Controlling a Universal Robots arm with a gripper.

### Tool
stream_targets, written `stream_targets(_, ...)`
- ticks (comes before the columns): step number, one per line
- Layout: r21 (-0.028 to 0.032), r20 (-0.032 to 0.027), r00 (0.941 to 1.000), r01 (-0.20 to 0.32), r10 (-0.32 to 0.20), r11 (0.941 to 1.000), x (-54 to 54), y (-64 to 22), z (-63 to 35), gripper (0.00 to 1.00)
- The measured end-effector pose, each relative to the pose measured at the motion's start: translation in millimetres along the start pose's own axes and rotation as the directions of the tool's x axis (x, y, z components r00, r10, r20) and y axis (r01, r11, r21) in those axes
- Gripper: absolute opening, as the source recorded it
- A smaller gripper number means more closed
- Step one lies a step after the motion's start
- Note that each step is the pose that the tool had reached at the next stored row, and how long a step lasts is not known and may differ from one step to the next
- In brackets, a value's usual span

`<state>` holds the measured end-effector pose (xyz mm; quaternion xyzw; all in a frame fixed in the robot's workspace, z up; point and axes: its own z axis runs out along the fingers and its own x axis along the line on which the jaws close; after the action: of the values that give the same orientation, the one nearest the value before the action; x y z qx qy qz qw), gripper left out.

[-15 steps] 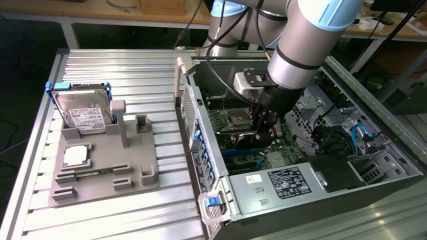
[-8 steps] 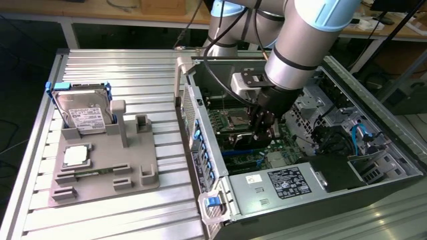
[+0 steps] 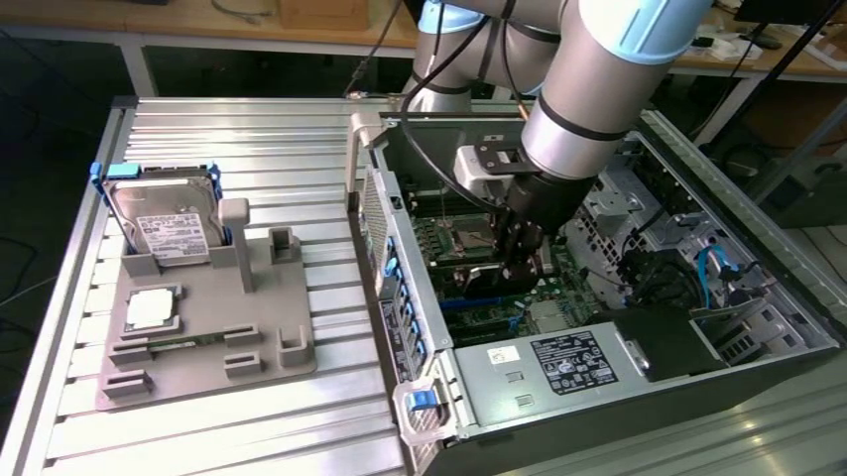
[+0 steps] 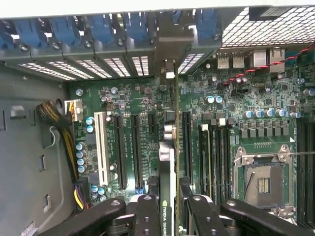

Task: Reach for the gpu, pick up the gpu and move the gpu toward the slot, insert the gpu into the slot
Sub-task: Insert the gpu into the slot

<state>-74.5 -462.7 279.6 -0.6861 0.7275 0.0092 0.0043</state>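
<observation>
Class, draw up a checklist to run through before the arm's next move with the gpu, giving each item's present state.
1. Gripper clamped on the gpu: ok.
2. Gpu inside the case, above the motherboard: ok.
3. Bracket end toward the rear vents: ok.
4. Gpu edge lined up with the slot: cannot tell.
5. Cable bundle apart from the gpu: ok.

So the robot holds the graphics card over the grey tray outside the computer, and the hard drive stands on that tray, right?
Not quite. The gripper holds the gpu inside the open computer case, above the motherboard, as the exterior view shows. The hard drive does stand on the grey tray.
</observation>
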Motion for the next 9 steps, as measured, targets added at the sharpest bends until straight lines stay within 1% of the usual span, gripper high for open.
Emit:
stream_targets(2,-0.0076,0.0025,1.0,-0.001,0.001,1.0,0.0,-0.2,0.9,0.27)
stream_targets(3,-0.0127,0.0032,1.0,-0.002,0.002,0.9999,-0.1,-0.6,1.3,0.27)
stream_targets(5,-0.0253,0.0037,1.0,-0.003,0.003,0.9997,-0.1,-1.6,1.7,0.27)
stream_targets(9,-0.0261,0.0036,1.0,-0.003,0.004,0.9997,-0.1,-1.5,2.1,0.27)
